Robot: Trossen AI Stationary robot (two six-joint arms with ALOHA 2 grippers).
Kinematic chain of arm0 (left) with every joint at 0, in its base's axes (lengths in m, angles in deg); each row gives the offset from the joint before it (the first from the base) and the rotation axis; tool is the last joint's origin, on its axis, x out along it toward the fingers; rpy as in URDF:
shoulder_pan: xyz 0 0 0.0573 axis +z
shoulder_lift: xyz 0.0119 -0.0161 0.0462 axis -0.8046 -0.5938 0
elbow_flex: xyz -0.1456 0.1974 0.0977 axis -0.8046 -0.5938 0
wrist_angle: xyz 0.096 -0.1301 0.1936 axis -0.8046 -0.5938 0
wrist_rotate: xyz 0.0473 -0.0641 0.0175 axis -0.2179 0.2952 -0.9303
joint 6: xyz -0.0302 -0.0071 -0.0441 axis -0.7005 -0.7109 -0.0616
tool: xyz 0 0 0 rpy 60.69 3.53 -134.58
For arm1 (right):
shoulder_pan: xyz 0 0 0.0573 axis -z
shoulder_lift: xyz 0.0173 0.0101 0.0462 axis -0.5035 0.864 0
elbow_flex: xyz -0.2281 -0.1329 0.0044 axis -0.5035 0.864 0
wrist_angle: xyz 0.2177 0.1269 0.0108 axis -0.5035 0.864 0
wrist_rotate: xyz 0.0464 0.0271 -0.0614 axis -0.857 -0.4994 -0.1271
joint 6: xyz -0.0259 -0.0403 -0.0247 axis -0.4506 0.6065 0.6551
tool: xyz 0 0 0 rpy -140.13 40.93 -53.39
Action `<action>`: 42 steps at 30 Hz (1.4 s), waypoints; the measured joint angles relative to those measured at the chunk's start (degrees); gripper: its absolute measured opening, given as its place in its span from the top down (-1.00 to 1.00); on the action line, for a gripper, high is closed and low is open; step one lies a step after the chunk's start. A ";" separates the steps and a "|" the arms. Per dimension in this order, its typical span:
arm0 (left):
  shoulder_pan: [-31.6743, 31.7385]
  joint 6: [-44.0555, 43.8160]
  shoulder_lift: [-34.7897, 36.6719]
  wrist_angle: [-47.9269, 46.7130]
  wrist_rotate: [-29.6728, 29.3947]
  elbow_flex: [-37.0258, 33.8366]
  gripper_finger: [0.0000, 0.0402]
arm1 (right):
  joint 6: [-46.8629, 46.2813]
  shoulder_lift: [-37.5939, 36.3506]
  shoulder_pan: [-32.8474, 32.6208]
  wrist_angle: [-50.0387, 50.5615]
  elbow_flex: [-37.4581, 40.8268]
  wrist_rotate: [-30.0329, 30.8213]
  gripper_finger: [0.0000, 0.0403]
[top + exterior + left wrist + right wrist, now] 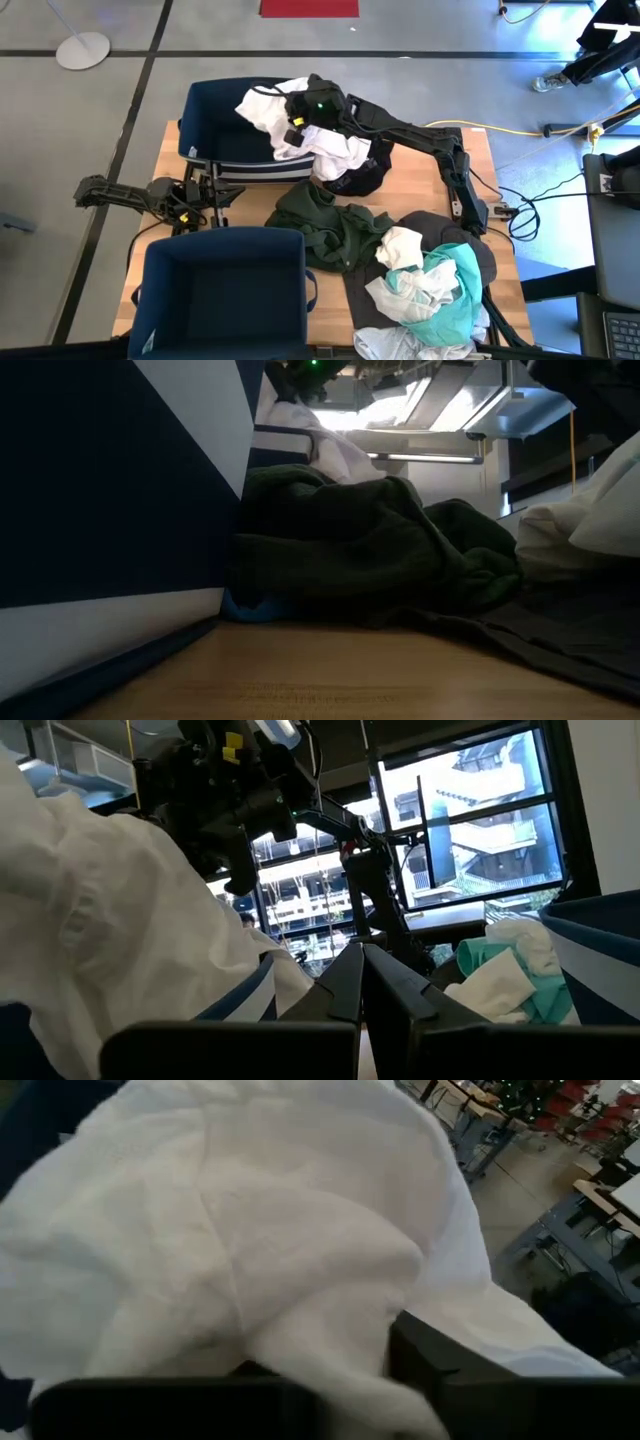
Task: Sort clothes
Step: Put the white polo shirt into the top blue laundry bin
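Note:
My right gripper (300,112) reaches over the far blue bin (212,118) and is starting to open on a white garment (325,148). The garment lies across the bin's right rim and spills onto the table; it fills the right wrist view (250,1230). A dark green garment (330,228) lies mid-table and also shows in the low view (370,540). A pile of teal and white clothes (432,288) lies on a dark grey garment (478,255) at the near right. My left gripper (225,192) is shut and empty between the two bins. My right gripper holds a bunched fold of the white garment (330,1370); the cloth hides one finger and the place of contact, and only one dark finger (435,1375) shows beside it. The fingers come from the side, nearly level, over the bin's rim. The garment's lower part rests on the bin and table.
A second dark blue bin (222,292) stands at the near left edge. A black garment (368,176) lies under the right arm beside the far bin. Bare wood shows between the two bins on the left (250,205).

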 joint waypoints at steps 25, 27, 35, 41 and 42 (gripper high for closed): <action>-0.02 -2.31 0.02 -0.28 0.02 -0.02 1.00 | -8.60 -12.89 -10.45 35.02 -3.56 16.31 -0.45; -0.02 -2.41 0.02 -0.31 0.02 -0.02 1.00 | -11.57 -14.01 -10.19 41.41 -3.56 14.11 -0.45; -0.02 -3.48 0.02 -0.50 0.00 -0.02 1.00 | -18.42 -14.77 -10.25 54.41 0.98 12.88 -0.45; -0.02 -4.75 0.02 -1.32 0.01 -0.02 1.00 | -21.40 -21.03 -10.25 50.98 15.85 12.52 -0.45; -0.02 -4.76 0.02 -1.68 0.01 -0.02 1.00 | -21.57 -22.80 -10.25 48.13 19.65 12.47 -0.45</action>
